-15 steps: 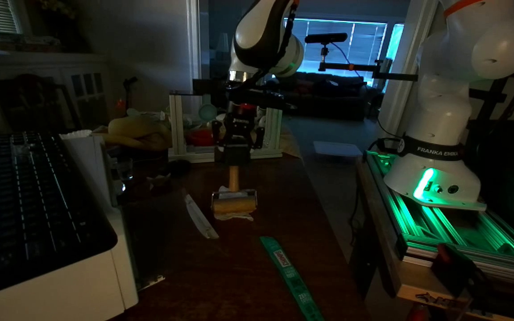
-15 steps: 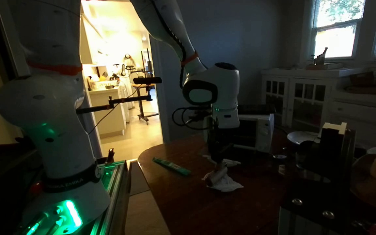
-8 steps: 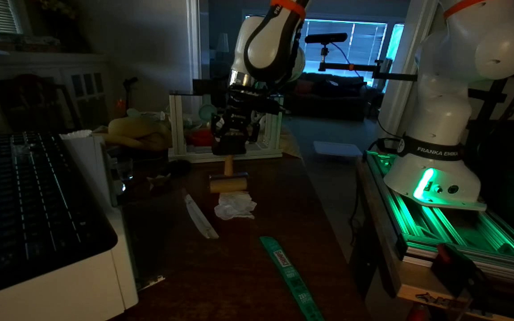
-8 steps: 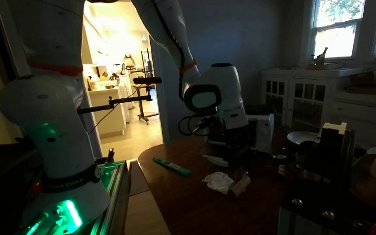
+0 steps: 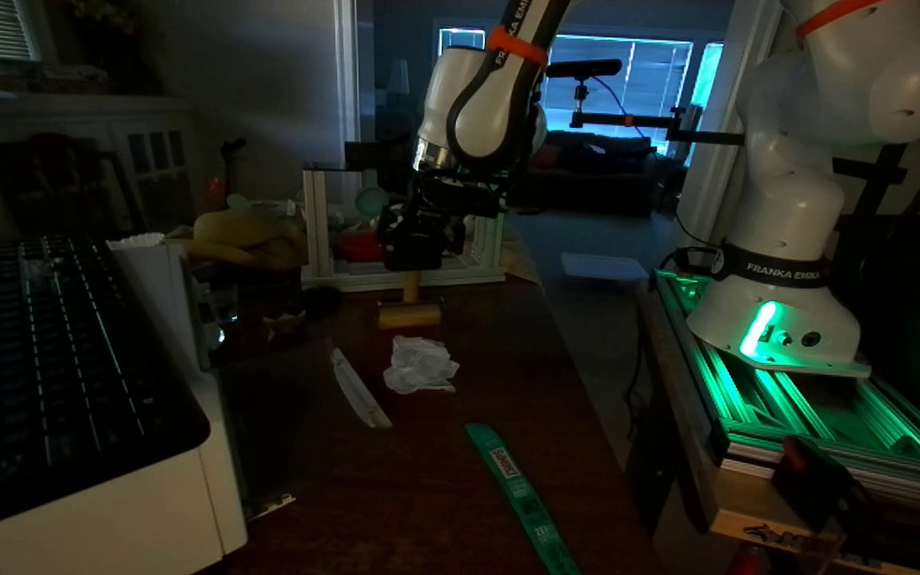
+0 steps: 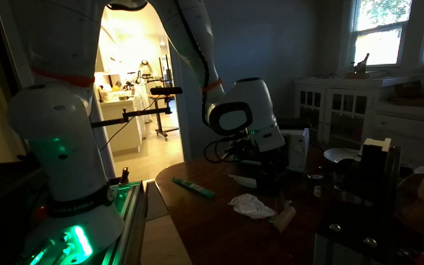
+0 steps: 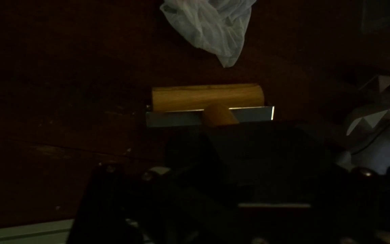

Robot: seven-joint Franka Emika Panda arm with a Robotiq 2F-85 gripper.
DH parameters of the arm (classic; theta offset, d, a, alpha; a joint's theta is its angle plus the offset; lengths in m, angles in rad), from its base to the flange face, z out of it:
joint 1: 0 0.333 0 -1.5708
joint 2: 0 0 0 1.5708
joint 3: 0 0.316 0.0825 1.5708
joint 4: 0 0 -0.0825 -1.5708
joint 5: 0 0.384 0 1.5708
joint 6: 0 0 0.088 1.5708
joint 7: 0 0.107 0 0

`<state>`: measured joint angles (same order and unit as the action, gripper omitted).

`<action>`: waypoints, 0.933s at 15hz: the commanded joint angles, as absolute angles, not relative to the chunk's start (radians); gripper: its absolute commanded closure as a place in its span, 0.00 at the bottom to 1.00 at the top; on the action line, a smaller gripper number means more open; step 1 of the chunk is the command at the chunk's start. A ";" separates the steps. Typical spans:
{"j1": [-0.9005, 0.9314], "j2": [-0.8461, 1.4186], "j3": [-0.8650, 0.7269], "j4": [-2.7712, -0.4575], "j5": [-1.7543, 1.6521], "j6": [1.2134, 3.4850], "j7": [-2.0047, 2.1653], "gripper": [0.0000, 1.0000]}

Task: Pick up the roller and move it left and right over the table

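The roller is a wooden cylinder in a metal frame with a wooden handle. It shows in both exterior views (image 5: 410,317) (image 6: 284,219) and in the wrist view (image 7: 208,97). My black gripper (image 5: 413,259) is shut on the roller's handle, with the cylinder pointing down; it also shows in an exterior view (image 6: 274,184) and very dark in the wrist view (image 7: 212,149). The fingers hide the handle's upper part. The roller is at or just above the dark brown table (image 5: 412,511); I cannot tell whether it touches.
A crumpled white cloth or paper (image 5: 420,365) lies beside the roller, also in the wrist view (image 7: 215,27). A pale strip (image 5: 358,391) and a green packet (image 5: 520,495) lie on the table. A light frame (image 5: 404,282) stands behind the gripper. A white cabinet (image 5: 109,511) borders the table.
The gripper and roller have moved off the white cloth toward the light frame, away from the green packet. The cloth now lies uncovered and has shifted little.
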<state>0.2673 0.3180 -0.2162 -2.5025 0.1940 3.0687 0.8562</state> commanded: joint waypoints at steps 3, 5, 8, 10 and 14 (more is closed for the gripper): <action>0.208 0.304 -0.104 -2.526 0.240 3.005 0.819 0.66; 0.158 0.283 -0.027 -2.524 0.281 2.962 0.790 0.66; 0.071 0.265 0.094 -2.511 0.397 2.875 0.702 0.66; 0.040 0.262 0.136 -2.501 0.475 2.815 0.636 0.66; 0.019 0.263 0.147 -2.485 0.574 2.711 0.543 0.66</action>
<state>0.0447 0.2478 0.1324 -2.4933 0.5045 2.7927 0.6181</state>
